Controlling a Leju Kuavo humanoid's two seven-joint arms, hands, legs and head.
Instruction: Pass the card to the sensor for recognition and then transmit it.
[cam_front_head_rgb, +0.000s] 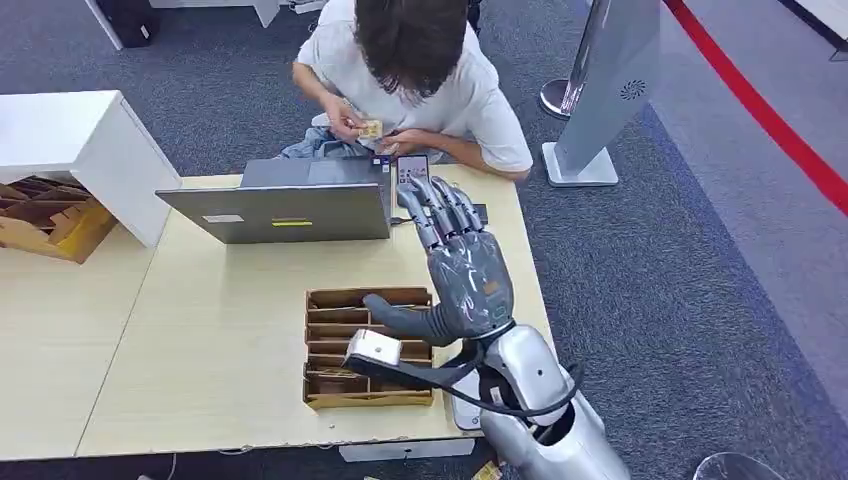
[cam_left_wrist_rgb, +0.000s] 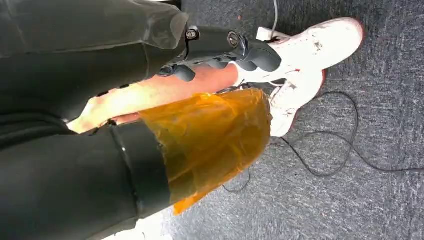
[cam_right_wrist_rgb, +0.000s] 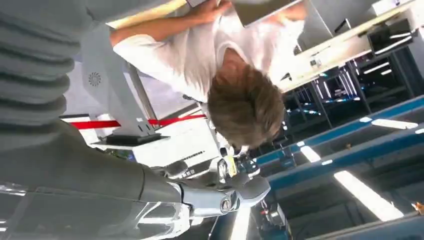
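Your robot stands at a pale wooden table (cam_front_head_rgb: 230, 400), looking down on it. Its right hand (cam_front_head_rgb: 455, 262) is stretched forward over the table's far right part, palm down, fingers straight and spread, thumb out to the side. It holds nothing that you can see.

Just beyond the fingertips, a small dark device with a lit face (cam_front_head_rgb: 411, 168) sits beside an open grey laptop (cam_front_head_rgb: 290, 205). It is a smartphone.

Across the table a person in a white shirt (cam_front_head_rgb: 420, 75) sits bent forward. Their hands hold something small and tan (cam_front_head_rgb: 370, 129) close to their chest. It may be the card, but it is too small to confirm. If it is, the handover looks already made, and the hand has only to draw back.

Below the outstretched hand, near the table's front edge, a brown cardboard tray (cam_front_head_rgb: 366, 350) with slotted compartments rests flat. Whether more cards remain in it cannot be told.

The left hand (cam_left_wrist_rgb: 225, 47) hangs low at the robot's side, above grey carpet and a trailing cable. Its dark fingers are open. A white sneaker (cam_left_wrist_rgb: 310, 50) stands just beyond them.
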